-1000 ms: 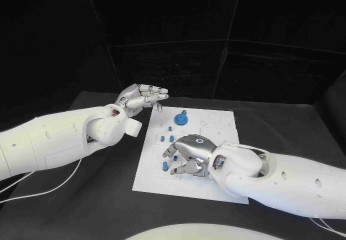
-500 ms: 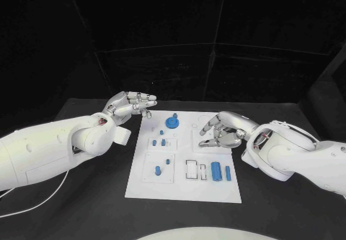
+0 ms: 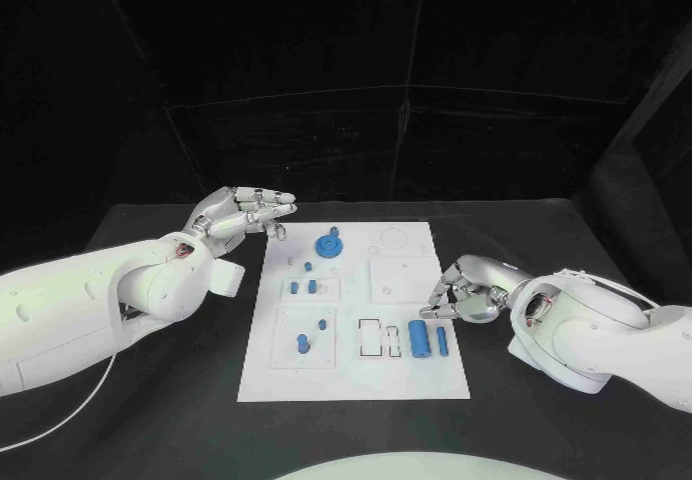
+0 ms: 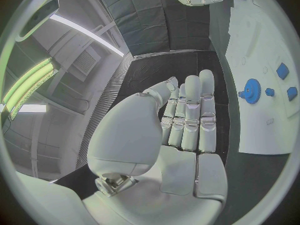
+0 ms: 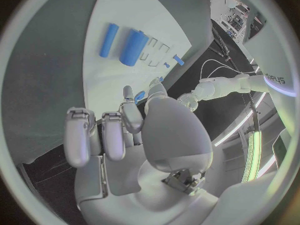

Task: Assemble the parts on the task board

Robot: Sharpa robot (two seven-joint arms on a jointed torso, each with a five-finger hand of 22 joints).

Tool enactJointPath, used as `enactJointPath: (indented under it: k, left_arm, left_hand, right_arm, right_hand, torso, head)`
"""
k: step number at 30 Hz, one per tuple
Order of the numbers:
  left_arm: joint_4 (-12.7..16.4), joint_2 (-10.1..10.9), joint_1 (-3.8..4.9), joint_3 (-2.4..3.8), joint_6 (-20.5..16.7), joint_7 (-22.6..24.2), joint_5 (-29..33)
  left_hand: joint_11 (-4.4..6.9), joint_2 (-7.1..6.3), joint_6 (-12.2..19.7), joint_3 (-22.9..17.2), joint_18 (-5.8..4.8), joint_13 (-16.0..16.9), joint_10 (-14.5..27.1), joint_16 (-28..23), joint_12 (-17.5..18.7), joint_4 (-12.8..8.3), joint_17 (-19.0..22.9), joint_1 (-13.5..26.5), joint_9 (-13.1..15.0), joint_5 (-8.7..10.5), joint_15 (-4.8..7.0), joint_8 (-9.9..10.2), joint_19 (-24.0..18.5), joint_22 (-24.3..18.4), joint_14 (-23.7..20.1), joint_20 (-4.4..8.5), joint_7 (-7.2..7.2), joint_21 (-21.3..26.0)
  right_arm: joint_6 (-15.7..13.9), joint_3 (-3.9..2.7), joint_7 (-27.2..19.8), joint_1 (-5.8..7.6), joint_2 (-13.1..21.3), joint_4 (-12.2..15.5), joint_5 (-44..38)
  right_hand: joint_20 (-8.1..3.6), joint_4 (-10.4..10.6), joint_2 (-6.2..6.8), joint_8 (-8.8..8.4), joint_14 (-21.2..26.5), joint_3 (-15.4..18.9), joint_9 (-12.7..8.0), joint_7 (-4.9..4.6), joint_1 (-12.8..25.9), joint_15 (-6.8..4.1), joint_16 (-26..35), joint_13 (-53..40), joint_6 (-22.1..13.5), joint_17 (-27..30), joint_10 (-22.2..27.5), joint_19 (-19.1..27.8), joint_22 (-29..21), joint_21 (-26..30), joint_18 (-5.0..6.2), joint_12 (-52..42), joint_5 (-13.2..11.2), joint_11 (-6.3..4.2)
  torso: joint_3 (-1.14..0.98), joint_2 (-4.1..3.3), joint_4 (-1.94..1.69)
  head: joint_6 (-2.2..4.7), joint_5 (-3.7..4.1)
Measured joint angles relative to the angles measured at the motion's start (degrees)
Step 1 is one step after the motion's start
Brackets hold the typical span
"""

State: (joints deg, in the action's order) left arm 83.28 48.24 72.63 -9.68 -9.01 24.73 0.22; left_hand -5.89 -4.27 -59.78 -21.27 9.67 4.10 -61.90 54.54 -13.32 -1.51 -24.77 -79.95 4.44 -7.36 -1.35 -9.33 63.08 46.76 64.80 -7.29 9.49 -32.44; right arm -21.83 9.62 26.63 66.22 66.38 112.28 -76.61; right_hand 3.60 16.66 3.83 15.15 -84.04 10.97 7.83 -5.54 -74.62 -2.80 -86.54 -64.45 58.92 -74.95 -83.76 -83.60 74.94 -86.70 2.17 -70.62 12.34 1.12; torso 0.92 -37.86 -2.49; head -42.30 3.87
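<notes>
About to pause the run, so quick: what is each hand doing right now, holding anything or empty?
Left hand: open, holding nothing, raised beside the task board.
Right hand: fingers curled in, nothing in them, at the board's edge.

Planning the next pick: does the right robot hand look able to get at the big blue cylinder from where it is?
Probably yes. The right robot hand holds nothing and sits at the board's right edge, beside the big cylinder. Nothing lies between them; nothing covers it from above.

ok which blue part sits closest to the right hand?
The thin blue cylinder, rightmost on the task board, beside the thicker cylinder; it lies just below the right hand.
</notes>
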Motion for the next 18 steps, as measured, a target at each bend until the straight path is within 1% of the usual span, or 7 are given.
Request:
enactJointPath:
  k: [2,3,4,5,6,8,18]
  left_arm:
    - [0.1,0.1,0.00,-0.02,-0.1,0.0,0.0]
    - [0.2,0.1,0.00,-0.02,-0.1,0.0,0.0]
    - [0.2,0.1,0.00,-0.02,-0.1,0.0,0.0]
    - [0.2,0.1,0.00,-0.03,-0.1,0.0,0.0]
    - [0.2,0.1,0.00,-0.03,-0.1,0.1,0.0]
    - [0.2,0.2,-0.01,-0.06,-0.2,0.1,0.0]
    - [0.3,0.2,-0.02,-0.08,-0.2,0.1,0.0]
  left_hand:
    - [-0.15,0.14,0.0,0.0,0.00,0.0,-0.2,0.0,0.0,0.0,0.1,0.1,0.0,0.00,0.00,0.0,0.0,0.0,0.0,0.00,0.00,0.0]
    - [-0.15,0.14,0.0,0.0,0.00,0.0,-0.2,0.0,0.0,0.0,0.1,0.1,0.0,0.00,0.00,0.0,0.0,0.0,0.0,0.00,0.00,0.0]
    - [-0.15,0.14,0.0,0.0,0.00,0.0,-0.2,0.0,0.0,0.0,0.1,0.1,0.0,0.00,0.00,0.0,0.0,0.0,0.0,0.00,0.00,0.0]
    - [-0.15,0.14,0.0,0.0,0.00,0.0,-0.1,0.0,0.0,0.0,0.1,0.1,0.0,0.00,0.00,0.0,0.0,0.0,0.0,0.00,0.00,0.0]
    - [-0.15,0.14,0.0,0.0,0.00,0.0,-0.2,0.0,0.0,0.0,0.1,0.1,0.0,0.00,0.00,0.0,0.0,0.0,0.0,0.00,0.00,0.0]
    - [-0.15,0.14,0.0,0.0,0.00,0.0,-0.2,0.0,0.0,0.0,0.1,0.1,0.0,0.00,0.00,0.0,0.0,0.0,0.0,0.00,0.00,0.0]
    - [-0.15,0.14,0.0,0.0,0.00,0.0,-0.1,0.0,0.0,0.0,0.0,0.1,0.0,0.00,0.00,0.0,0.0,0.0,0.0,0.00,0.00,0.0]
  right_arm:
    - [0.2,0.40,1.7,-0.70,0.1,0.3,-1.4]
    - [0.2,0.54,2.5,-0.99,0.1,0.4,-2.1]
    - [0.3,0.59,3.2,-1.21,0.1,0.5,-2.7]
    - [0.4,0.64,4.0,-1.39,0.1,0.6,-3.5]
    - [0.4,0.66,4.6,-1.47,0.0,0.7,-4.0]
    - [0.4,0.72,5.6,-1.62,-0.2,0.7,-5.1]
    - [0.4,0.80,7.9,-2.81,-2.0,0.8,-8.2]
  right_hand:
    - [0.00,0.1,0.34,0.43,0.0,0.4,0.2,-0.20,1.4,0.00,0.0,0.0,-0.2,0.0,0.0,0.0,0.0,0.0,0.00,-1.4,0.3,-0.01]
    - [0.00,0.1,0.52,0.48,0.0,0.4,0.4,-0.07,2.0,0.00,0.0,-0.1,-0.3,0.0,-0.1,0.0,0.0,0.0,0.01,-4.6,0.3,-0.09]
    - [0.00,0.2,0.71,0.68,0.0,0.4,0.4,0.00,2.4,0.00,0.0,-6.1,-0.4,0.0,-0.9,0.0,0.0,0.0,0.01,-8.8,0.3,-0.41]
    - [0.00,0.3,0.99,0.91,0.0,0.5,0.5,0.01,2.7,0.00,0.0,-9.2,-0.4,0.0,-1.0,0.0,0.0,0.0,0.01,-10.5,0.3,-0.34]
    - [0.00,0.3,0.96,0.99,0.0,0.5,0.6,0.02,3.0,0.00,0.0,-10.0,-0.4,0.0,-0.7,0.0,0.0,0.0,0.01,-10.7,0.3,-0.07]
    - [0.00,0.3,0.82,0.99,0.0,0.5,0.6,0.01,3.2,0.00,0.0,-10.5,-0.4,0.0,-0.6,0.0,0.0,0.0,0.01,-10.7,0.3,0.03]
    - [-0.01,0.3,1.04,1.60,0.0,0.5,1.0,0.01,3.4,0.01,-0.3,-10.5,-0.4,0.0,-0.6,0.0,0.0,-0.2,0.01,-11.6,1.2,0.02]
  torso:
    - [-0.03,0.01,0.02]
    - [-0.03,0.01,0.02]
    - [-0.03,0.01,0.02]
    - [-0.03,0.01,0.02]
    - [-0.02,0.01,0.02]
    - [-0.02,-0.01,0.02]
    - [0.02,-0.07,-0.12]
  head:
    - [-0.05,0.14]
    - [-0.06,0.20]
    - [-0.07,0.24]
    - [-0.07,0.27]
    - [-0.07,0.28]
    - [-0.07,0.28]
    - [-0.06,0.29]
